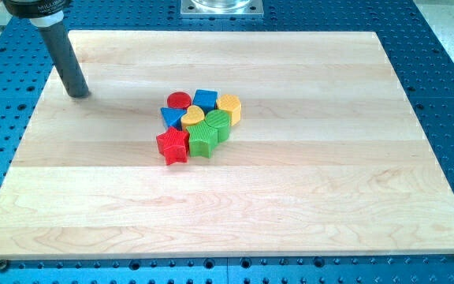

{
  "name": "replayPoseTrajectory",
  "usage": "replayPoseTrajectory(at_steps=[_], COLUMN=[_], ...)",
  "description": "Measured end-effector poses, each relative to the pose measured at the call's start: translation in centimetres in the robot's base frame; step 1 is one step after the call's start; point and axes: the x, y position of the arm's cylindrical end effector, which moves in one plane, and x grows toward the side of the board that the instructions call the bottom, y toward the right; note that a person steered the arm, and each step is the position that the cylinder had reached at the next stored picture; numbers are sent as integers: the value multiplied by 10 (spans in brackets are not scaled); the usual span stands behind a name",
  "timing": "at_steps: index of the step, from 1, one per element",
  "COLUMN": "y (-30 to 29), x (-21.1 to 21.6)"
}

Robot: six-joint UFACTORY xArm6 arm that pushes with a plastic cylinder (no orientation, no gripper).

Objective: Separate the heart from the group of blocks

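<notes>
A tight group of blocks sits near the board's middle. A yellow heart lies in its centre. Around it are a red cylinder, a blue square block, a yellow hexagon, a blue triangle, a green round block, a green star-like block and a red star. The heart touches its neighbours on all sides. My tip rests on the board at the view's upper left, far left of the group, touching no block.
The wooden board lies on a blue perforated table. A metal mount shows at the view's top edge.
</notes>
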Motion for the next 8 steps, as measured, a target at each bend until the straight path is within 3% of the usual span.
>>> replayPoseTrajectory(at_steps=[2,4,5,6,8], y=[31,143,172,262,286], x=[14,55,79,102,107])
